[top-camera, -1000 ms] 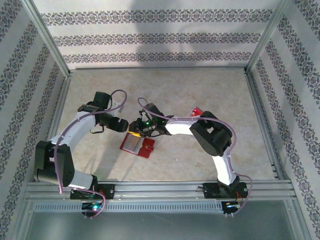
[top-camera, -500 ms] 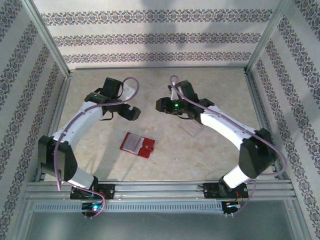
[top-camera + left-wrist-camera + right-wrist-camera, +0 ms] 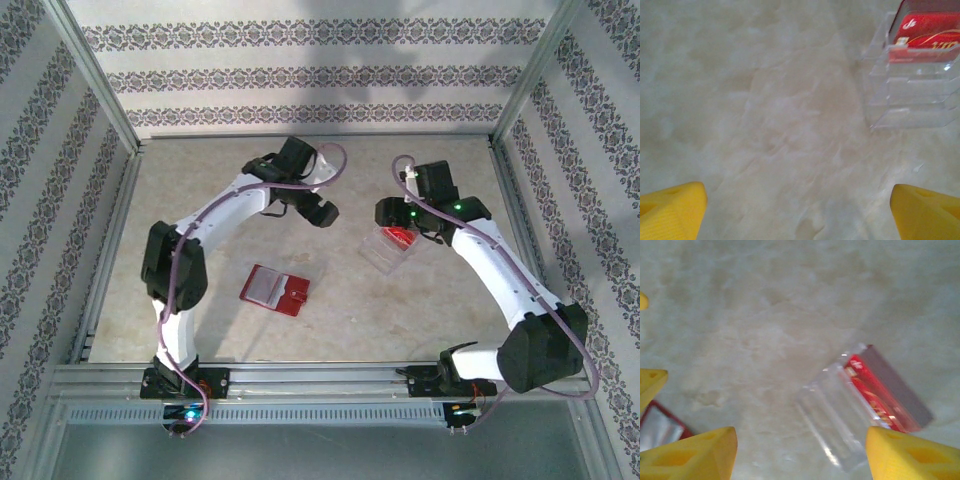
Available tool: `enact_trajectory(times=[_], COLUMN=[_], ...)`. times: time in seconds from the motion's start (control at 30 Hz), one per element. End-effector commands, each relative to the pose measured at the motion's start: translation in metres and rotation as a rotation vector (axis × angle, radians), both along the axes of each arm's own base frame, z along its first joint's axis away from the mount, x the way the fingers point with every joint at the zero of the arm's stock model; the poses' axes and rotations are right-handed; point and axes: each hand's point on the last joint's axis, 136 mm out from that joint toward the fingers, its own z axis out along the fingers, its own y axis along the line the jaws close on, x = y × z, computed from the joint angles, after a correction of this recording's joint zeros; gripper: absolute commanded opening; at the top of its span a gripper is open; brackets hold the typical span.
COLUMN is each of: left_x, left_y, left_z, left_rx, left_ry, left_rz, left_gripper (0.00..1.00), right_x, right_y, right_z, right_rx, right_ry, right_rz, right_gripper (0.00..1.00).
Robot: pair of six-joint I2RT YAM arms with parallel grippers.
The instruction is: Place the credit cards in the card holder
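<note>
Lower middle of the overhead frame: the card holder (image 3: 275, 290), spread open and flat on the pale table (image 3: 200, 180), grey sleeve to the left, red flap to the right. Also at the lower left corner of the right wrist frame, as a red-edged grey corner (image 3: 660, 427).

Right of centre overhead: a clear tray (image 3: 385, 255), well apart from the card holder, with a red credit card (image 3: 400, 238) standing in its far slot. Same card at the upper right of the left wrist frame (image 3: 927, 37), behind the empty steps of the tray (image 3: 910, 100). At centre right of the right wrist frame, the card (image 3: 870, 392) beside the tray's clear ribs (image 3: 832, 425).

Upper middle overhead: the left gripper (image 3: 320, 212), above bare table to the left of the tray. Jaws released, yellow tips far apart in its own frame (image 3: 800, 215), grasping nothing.

Just above the tray overhead: the right gripper (image 3: 388, 212). Jaws likewise spread wide (image 3: 800, 455), nothing between them.
</note>
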Motion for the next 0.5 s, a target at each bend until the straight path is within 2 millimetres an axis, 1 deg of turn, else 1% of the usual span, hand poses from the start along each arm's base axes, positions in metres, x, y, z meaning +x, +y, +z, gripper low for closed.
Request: enact_trajectory(times=[0.0, 0.03, 0.1, 0.2, 0.27, 0.37, 0.47], left_x=[-0.007, -0.007, -0.005, -0.001, 0.001, -0.004, -0.013], left_y=[-0.023, -0.031, -0.045, -0.057, -0.066, -0.084, -0.102], left_z=[-0.013, -0.018, -0.027, -0.045, -0.055, -0.064, -0.067], left_rx=[-0.028, -0.03, -0.038, -0.035, -0.032, -0.052, -0.073], left_ry=[0.116, 0.128, 0.145, 0.183, 0.195, 0.225, 0.242], left_rz=[0.003, -0.007, -0.028, -0.026, -0.029, -0.056, -0.098], left_gripper=[0.93, 0.92, 0.91, 0.89, 0.88, 0.87, 0.86], right_x=[0.006, 0.01, 0.019, 0.032, 0.037, 0.044, 0.044], right_y=[-0.025, -0.03, -0.033, -0.034, -0.036, -0.042, -0.044], right_z=[-0.004, -0.006, -0.013, -0.022, -0.031, -0.044, -0.056], right_rx=[-0.122, -0.137, -0.154, -0.175, -0.193, -0.205, -0.189], right_ry=[-0.015, -0.026, -0.045, -0.043, -0.01, 0.021, 0.054], right_rz=[0.019, 0.02, 0.049, 0.094, 0.111, 0.121, 0.132], right_gripper=[0.69, 0.69, 0.68, 0.68, 0.67, 0.65, 0.65])
